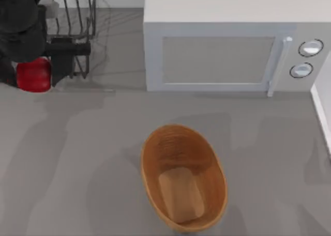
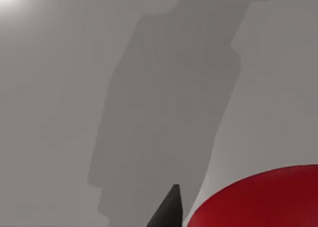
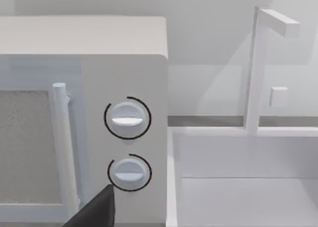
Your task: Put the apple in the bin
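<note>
The apple (image 1: 33,74) is glossy red and sits at the table's far left, just in front of the dish rack. My left gripper (image 1: 34,77) is shut on it, with a black finger on either side. In the left wrist view the apple (image 2: 263,199) bulges close to the camera beside one dark fingertip (image 2: 169,211), above the bare grey table. The bin (image 1: 155,143), an oval orange-brown basket with a lighter flat bottom, stands well to the right of the apple, near the front middle of the table. My right gripper (image 3: 94,212) hangs in front of the microwave's knobs.
A black wire dish rack (image 1: 77,19) stands at the back left, right behind the apple. A white microwave (image 1: 217,55) takes up the back middle and right. A white sink (image 3: 248,187) with a faucet (image 3: 258,63) lies at the right edge. Grey tabletop lies between apple and bin.
</note>
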{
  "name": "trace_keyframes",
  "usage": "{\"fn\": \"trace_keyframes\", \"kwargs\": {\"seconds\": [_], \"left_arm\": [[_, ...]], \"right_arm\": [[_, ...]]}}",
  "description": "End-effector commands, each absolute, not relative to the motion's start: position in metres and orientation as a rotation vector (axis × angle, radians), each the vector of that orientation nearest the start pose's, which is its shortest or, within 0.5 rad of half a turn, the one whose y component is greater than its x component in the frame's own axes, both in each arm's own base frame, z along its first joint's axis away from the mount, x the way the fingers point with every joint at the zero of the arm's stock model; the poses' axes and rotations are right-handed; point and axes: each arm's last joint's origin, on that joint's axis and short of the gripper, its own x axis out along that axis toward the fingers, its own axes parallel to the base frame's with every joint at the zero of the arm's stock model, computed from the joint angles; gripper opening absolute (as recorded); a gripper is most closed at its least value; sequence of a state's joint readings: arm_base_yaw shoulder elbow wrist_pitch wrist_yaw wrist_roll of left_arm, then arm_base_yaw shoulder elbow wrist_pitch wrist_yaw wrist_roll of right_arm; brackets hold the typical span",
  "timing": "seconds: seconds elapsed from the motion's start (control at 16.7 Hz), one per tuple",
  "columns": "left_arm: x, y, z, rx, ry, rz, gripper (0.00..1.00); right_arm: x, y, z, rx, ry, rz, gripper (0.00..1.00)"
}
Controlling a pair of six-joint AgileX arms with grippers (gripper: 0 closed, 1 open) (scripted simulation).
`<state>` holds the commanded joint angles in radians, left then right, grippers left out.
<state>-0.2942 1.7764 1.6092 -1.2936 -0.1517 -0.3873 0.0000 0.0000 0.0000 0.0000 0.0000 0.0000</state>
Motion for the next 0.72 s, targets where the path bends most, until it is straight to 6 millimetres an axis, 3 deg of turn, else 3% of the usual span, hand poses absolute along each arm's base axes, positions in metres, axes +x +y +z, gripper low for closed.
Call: {"fn": "trace_keyframes", "kwargs": {"seconds": [0.42, 0.72], "left_arm": [[0.304, -0.189, 0.262, -0.526, 1.339, 0.602, 0.00], [0.269, -0.242, 0.256, -0.810, 1.278, 0.828, 0.00]], "right_arm": [[0.106, -0.001, 0.160, 0.000, 0.000, 0.000, 1.00], [0.106, -0.001, 0.160, 0.000, 0.000, 0.000, 1.00]]}}
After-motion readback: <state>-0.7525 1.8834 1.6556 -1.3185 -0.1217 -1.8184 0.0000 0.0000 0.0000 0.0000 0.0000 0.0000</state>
